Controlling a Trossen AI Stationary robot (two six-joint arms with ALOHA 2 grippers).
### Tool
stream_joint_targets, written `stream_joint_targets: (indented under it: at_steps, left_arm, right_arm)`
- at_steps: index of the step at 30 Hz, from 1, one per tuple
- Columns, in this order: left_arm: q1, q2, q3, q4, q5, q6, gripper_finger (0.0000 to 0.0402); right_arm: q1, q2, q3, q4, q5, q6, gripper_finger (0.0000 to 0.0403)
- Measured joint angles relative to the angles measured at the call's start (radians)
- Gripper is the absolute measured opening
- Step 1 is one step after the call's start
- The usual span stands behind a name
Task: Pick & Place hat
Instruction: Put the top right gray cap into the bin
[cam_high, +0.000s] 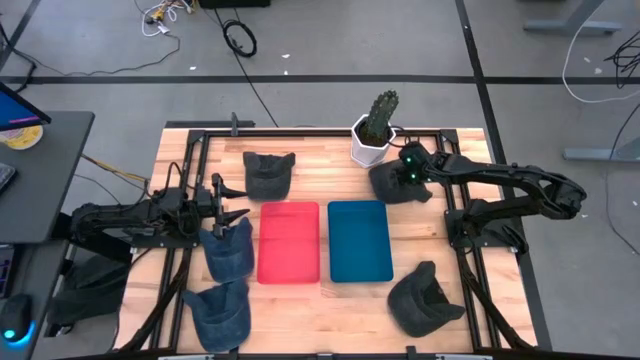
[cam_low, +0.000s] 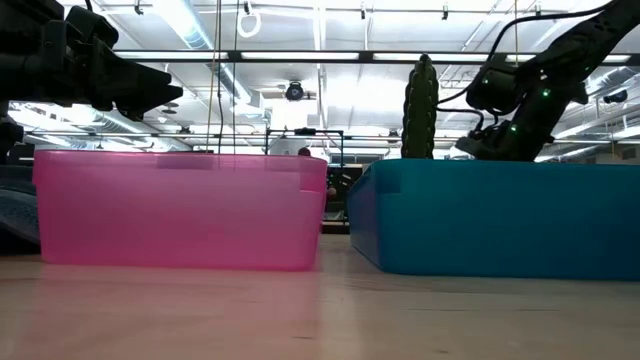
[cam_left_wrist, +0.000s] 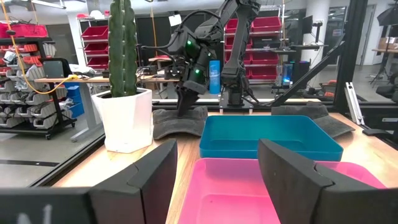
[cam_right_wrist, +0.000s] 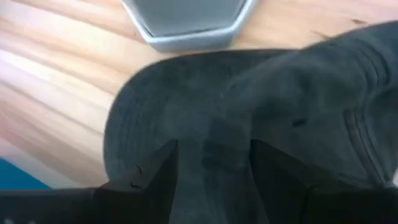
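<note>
Hats first: we count five on the wooden table (cam_high: 440, 150) from above. There's a dark grey hat (cam_high: 268, 172) near the far edge, two blue denim hats down the left side, one (cam_high: 228, 248) just beside the pink bin (cam_high: 290, 242) and one (cam_high: 218, 312) at the near left corner, then a black hat (cam_high: 425, 298) at the near right, and another black hat (cam_high: 390, 183) sitting just next to the cactus pot (cam_high: 372, 142).

Bins: two of them, the pink one and a blue bin (cam_high: 359, 240), side by side in the middle of the table, both with nothing in them as far as we can see. One cactus (cam_high: 381, 112) in its white pot at the far edge.

The right gripper (cam_high: 405, 180) is down on that black hat by the pot. In its wrist view the dark fingers (cam_right_wrist: 152, 180) sit a little apart right at the hat's fabric (cam_right_wrist: 298, 106), with cloth showing between them, but we can't tell if they're actually pinching it yet.

The left gripper (cam_high: 238, 205) is hovering at the left side of the table, just above the upper denim hat, near the pink bin's left edge. Its fingers (cam_left_wrist: 155, 177) are partly open with nothing between them.
</note>
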Motion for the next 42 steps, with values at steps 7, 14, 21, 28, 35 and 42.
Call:
stream_joint_targets:
  at_steps: [7, 14, 21, 28, 35, 42]
  left_arm:
    - [0.000, 0.000, 0.000, 0.000, 0.000, 0.000, 0.0227]
    - [0.000, 0.000, 0.000, 0.000, 0.000, 0.000, 0.0227]
    - [0.000, 0.000, 0.000, 0.000, 0.000, 0.000, 0.0227]
    - [0.000, 0.000, 0.000, 0.000, 0.000, 0.000, 0.0227]
    - [0.000, 0.000, 0.000, 0.000, 0.000, 0.000, 0.0227]
    - [0.000, 0.000, 0.000, 0.000, 0.000, 0.000, 0.0227]
  right_arm:
    - [0.000, 0.000, 0.000, -0.096, 0.000, -0.020, 0.0201]
    - [0.001, 0.000, 0.000, -0.116, -0.003, -0.012, 0.0155]
    - [0.000, -0.001, 0.001, -0.117, -0.018, -0.043, 0.0013]
    - [0.000, -0.033, 0.001, -0.143, -0.031, -0.048, 0.0006]
    - [0.000, -0.141, 0.074, -0.295, -0.035, -0.054, 0.0004]
    - [0.002, -0.234, 0.220, -0.505, -0.034, -0.118, 0.0001]
